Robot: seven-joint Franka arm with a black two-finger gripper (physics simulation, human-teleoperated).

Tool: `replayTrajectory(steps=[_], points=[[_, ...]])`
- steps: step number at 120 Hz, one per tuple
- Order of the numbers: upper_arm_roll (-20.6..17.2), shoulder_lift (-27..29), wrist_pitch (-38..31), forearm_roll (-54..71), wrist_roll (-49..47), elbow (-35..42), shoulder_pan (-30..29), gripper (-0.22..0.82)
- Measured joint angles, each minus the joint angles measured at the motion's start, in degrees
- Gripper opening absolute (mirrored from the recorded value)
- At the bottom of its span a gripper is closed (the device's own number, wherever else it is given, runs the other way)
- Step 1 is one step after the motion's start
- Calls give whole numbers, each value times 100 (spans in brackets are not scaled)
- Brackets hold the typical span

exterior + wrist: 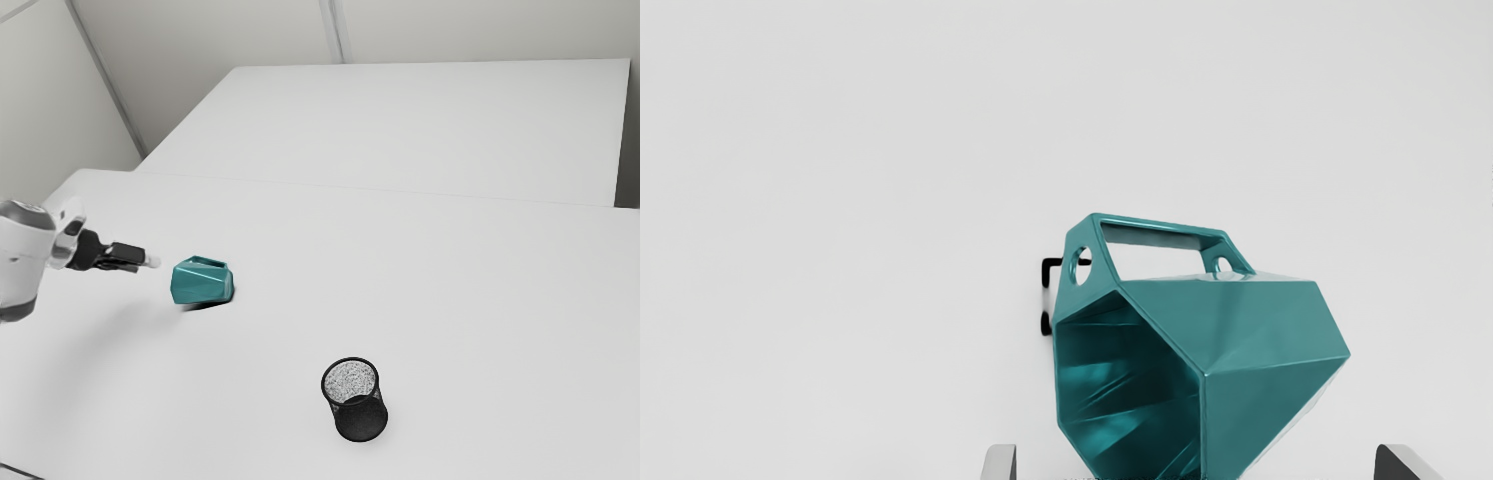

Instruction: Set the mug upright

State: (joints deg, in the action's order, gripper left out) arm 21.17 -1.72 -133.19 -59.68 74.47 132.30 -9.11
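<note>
On the table [480, 300], the mug [202, 283] is tipped over near the gripper [152, 262], which is spread wide. Likely hard and slippery, the mug is best pinched on 2 opposite sides.

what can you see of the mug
The mug is glossy teal, faceted, with an angular handle pierced by a round hole at each end. It lies on its side on the white table, its dark hollow mouth in view. In the wrist view it appears between the open tool's fingertips, neither touching it.
</note>
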Motion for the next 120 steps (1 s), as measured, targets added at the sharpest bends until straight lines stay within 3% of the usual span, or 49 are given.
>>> replayTrajectory(steps=[52, 120], points=[[-50, -353, -73, -701, 1987, 148, 280, 58], [-77, -571, -149, -1156, 3145, 265, 537, 58]])
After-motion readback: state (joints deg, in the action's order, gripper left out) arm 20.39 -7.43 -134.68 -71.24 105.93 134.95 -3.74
